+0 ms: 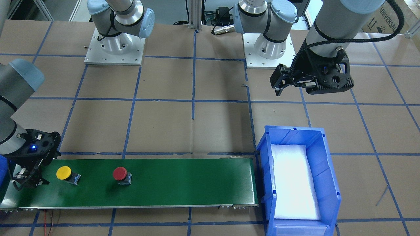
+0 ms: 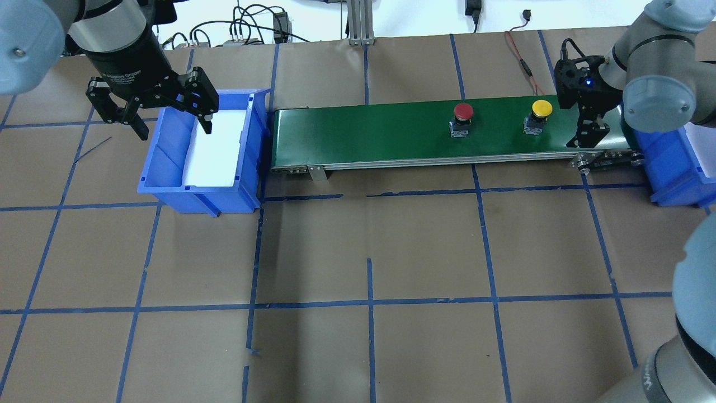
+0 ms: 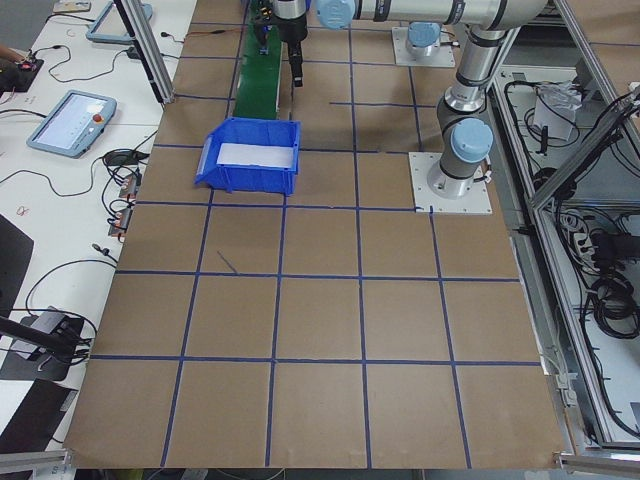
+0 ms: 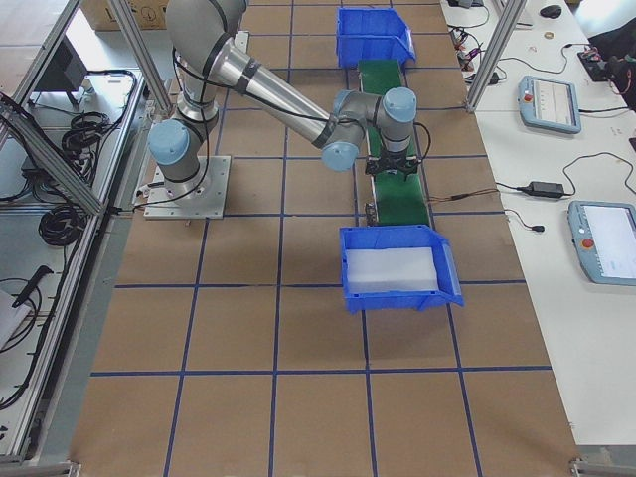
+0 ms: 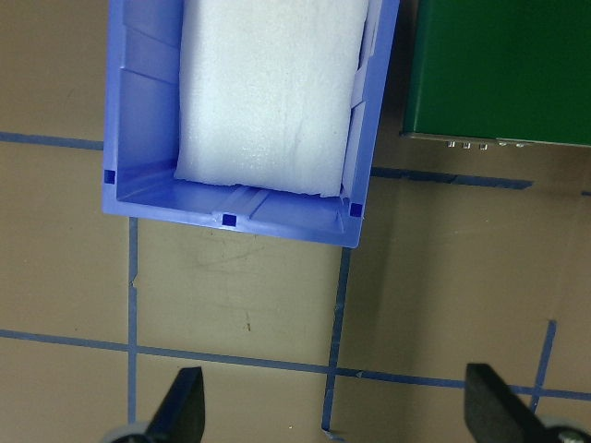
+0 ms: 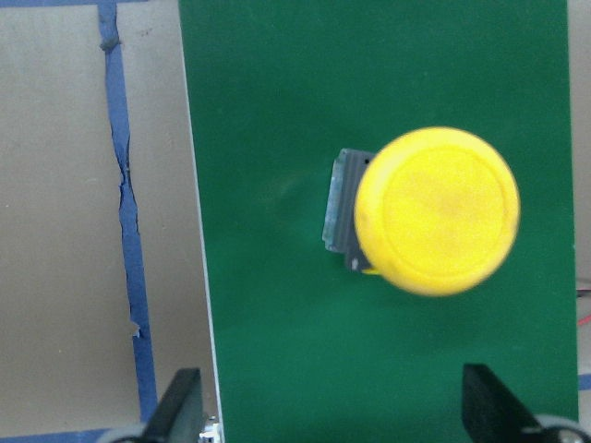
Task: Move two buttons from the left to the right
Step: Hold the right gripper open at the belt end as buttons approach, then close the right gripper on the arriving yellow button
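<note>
Yellow button [image 2: 542,107], red button [image 2: 462,112]: upright on green conveyor belt [image 2: 380,131], toward its right end. Right gripper [image 2: 590,134]: spread, empty, just beside yellow; raised above the table. Left gripper [image 2: 175,129]: spread, empty. We judge pickup pending: centre over yellow, descend, close.

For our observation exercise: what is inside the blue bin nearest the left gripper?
The blue bin holds only a white foam pad; nothing lies on it. The bin floor beneath the pad is covered from view.

1 yellow btn [image 2: 541,107], 1 red btn [image 2: 462,111], 2 blue bins [image 2: 163,146] [image 2: 669,174], 1 green belt [image 2: 380,131], 2 robot arms [image 2: 114,36] [image 2: 657,98]
</note>
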### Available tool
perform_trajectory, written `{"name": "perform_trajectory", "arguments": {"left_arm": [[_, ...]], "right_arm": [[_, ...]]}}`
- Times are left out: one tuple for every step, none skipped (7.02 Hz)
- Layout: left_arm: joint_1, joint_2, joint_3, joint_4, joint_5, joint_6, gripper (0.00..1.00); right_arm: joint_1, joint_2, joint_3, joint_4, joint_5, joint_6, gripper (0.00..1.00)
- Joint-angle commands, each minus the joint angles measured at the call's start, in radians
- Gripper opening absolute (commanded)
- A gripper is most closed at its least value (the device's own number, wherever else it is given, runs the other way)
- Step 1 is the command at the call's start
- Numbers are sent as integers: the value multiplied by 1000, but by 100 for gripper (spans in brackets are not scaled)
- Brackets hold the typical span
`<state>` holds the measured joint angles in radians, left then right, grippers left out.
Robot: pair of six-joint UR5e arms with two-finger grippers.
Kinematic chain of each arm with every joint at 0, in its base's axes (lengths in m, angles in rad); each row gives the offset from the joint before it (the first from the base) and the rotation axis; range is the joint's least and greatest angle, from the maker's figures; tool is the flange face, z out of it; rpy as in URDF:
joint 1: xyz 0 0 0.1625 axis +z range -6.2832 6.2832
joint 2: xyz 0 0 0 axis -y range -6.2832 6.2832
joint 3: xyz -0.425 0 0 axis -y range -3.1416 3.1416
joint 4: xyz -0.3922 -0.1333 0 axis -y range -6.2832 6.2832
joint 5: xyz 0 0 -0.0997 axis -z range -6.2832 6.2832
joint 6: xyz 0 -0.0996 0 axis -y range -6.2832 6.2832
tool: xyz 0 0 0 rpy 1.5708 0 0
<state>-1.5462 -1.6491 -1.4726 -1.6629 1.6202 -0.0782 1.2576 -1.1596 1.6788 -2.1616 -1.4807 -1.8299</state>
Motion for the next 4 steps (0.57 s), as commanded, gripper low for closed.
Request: {"name": "perform_trajectory", "arguments": {"left_arm": [[0,0,0,0,0,-3,100],[0,0,0,0,0,-3,100],[0,0,0,0,1,-3,100],[0,0,0,2,0,-3,100]], "right_arm": [[28,0,1,-1,-3,0,100],[28,3,-1,-3,-3,0,100],[28,8,-4,-4,-1,0,100],[28,14,-5,-24,-1,-2,100]]}}
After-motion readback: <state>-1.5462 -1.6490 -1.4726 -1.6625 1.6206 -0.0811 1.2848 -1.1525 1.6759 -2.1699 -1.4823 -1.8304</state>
